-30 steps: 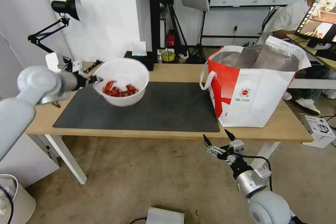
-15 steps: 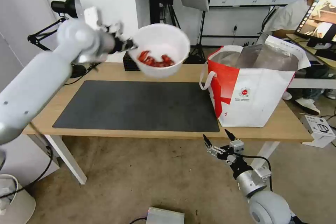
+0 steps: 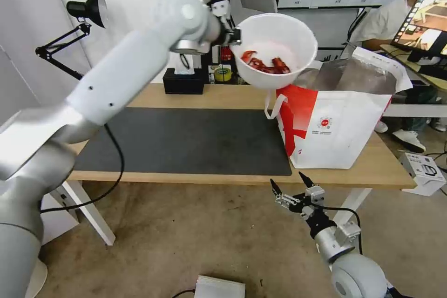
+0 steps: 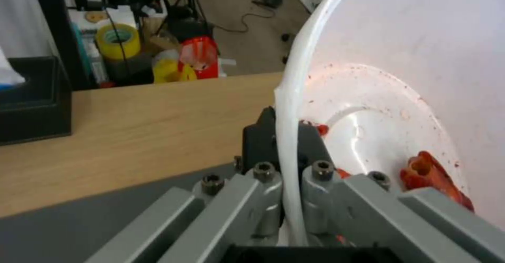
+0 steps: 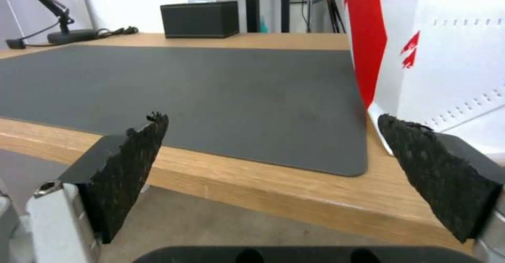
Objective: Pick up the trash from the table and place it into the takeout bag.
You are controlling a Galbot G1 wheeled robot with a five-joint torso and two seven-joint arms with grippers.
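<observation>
The left gripper (image 3: pixel 233 37) pinches the white bowl's (image 3: pixel 274 51) rim, its fingers (image 4: pixel 276 144) holding it high over the takeout bag's (image 3: pixel 340 121) left edge, clearing the rim. The right gripper (image 3: pixel 292 190) waits spread near the tabletop (image 3: pixel 195 95).

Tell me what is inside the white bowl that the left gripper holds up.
The bowl, pinched at its rim by the left gripper, holds red scraps and reddish smears on its bottom. Anything lying under the scraps is covered.
</observation>
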